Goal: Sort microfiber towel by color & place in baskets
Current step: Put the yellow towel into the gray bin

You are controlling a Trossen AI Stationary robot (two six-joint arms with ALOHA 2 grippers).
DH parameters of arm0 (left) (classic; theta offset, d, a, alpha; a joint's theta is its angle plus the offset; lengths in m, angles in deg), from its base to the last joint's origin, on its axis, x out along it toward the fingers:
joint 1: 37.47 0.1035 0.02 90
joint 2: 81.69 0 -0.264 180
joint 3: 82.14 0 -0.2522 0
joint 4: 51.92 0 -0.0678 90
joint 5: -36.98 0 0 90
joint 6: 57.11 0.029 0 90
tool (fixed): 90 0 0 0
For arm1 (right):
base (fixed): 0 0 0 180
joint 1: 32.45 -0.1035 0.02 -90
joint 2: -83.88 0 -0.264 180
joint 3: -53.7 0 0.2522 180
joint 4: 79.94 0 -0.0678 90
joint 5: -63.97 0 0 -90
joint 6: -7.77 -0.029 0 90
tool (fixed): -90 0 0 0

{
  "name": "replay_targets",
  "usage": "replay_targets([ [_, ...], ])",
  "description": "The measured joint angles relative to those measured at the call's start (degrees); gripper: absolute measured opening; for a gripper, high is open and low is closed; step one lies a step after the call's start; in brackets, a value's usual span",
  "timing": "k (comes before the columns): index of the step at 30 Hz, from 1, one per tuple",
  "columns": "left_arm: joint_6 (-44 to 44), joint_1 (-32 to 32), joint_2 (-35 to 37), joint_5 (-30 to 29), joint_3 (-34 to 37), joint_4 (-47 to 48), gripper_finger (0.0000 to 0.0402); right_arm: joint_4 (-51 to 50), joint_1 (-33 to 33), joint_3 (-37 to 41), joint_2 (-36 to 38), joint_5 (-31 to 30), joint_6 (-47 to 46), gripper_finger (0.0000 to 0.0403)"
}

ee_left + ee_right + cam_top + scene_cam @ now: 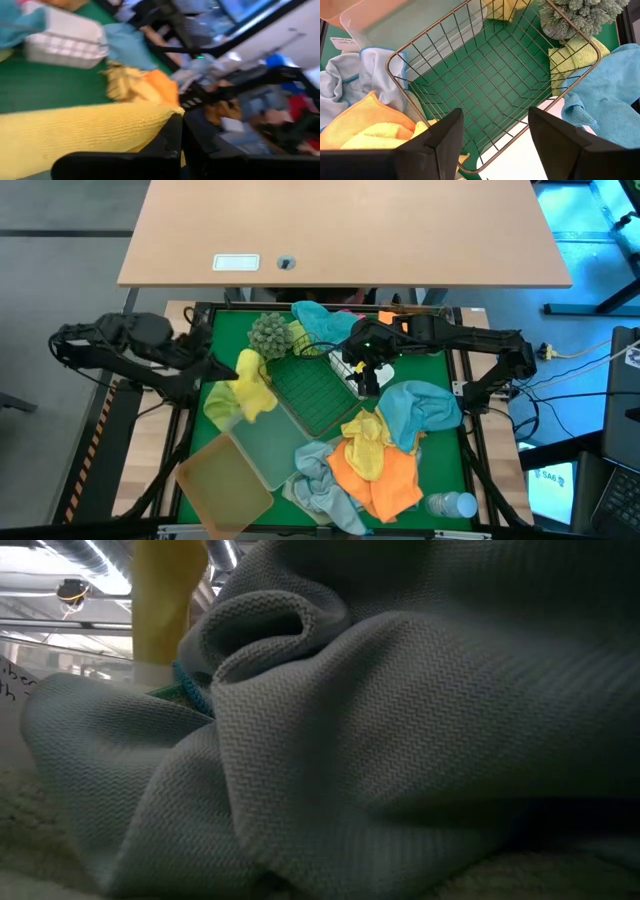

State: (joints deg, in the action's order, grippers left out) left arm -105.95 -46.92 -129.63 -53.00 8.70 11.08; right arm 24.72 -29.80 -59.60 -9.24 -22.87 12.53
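My left gripper (222, 372) (181, 122) is shut on a yellow towel (247, 385) at the table's left, beside the green wire mesh basket (315, 392). The towel also shows as a yellow column in the low view (165, 600). My right gripper (365, 373) (495, 127) is open and empty above the wire basket's (490, 75) far right rim and the white basket (348, 366). The frosted bin (255, 448) and amber bin (218, 488) lie near left. Light-blue (420, 410), orange (388, 478), yellow (365, 442) and grey-blue (320, 485) towels lie heaped on the near right. My left gripper pinches the yellow towel between its two shut fingers at an edge (165, 112), coming level from the table's left. The cloth spreads away from the fingers (75, 132) and hangs below them in bunched folds (228, 408). Whether its lower end rests on anything I cannot tell.
A grey-green bobbly ball (270, 335), a lime towel (300, 335) and a light-blue towel (325, 320) sit at the far edge. A clear bottle (450, 505) lies near right. A grey-blue towel (400, 740) blocks the low view. A wooden desk (340, 230) stands beyond the table.
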Motion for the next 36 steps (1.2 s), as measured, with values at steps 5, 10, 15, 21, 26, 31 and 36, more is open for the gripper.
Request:
replay_targets([
  [5,1.5,0.0,0.0,4.7,-3.2,-2.4,0.0000,0.0,0.0,0.0,0.0,0.0,0.0,0.0223],
  [10,2.9,0.0,0.0,5.8,-5.3,-5.7,0.0000,0.0,0.0,0.0,0.0,0.0,0.0,0.0223],
  [15,5.5,0.0,0.0,11.1,-5.4,-12.3,0.0000,0.0,0.0,0.0,0.0,0.0,0.0,0.0223],
  [21,6.0,-2.4,-3.0,13.1,-5.4,-13.5,0.0000,0.0,0.0,0.0,0.0,0.0,0.0,0.0223],
  [26,6.1,-6.2,-7.7,12.0,-5.4,-13.3,0.0000,0.0,0.0,0.0,0.0,0.0,0.0,0.0223],
  [31,10.2,-8.6,-12.9,7.6,-5.4,-10.6,0.0000,0.0,0.0,0.0,0.0,0.0,0.0,0.0223],
  [36,10.3,-9.6,-17.4,2.9,-5.4,-2.7,0.0000,0.0,0.0,0.0,0.0,0.0,0.0,0.0223],
])
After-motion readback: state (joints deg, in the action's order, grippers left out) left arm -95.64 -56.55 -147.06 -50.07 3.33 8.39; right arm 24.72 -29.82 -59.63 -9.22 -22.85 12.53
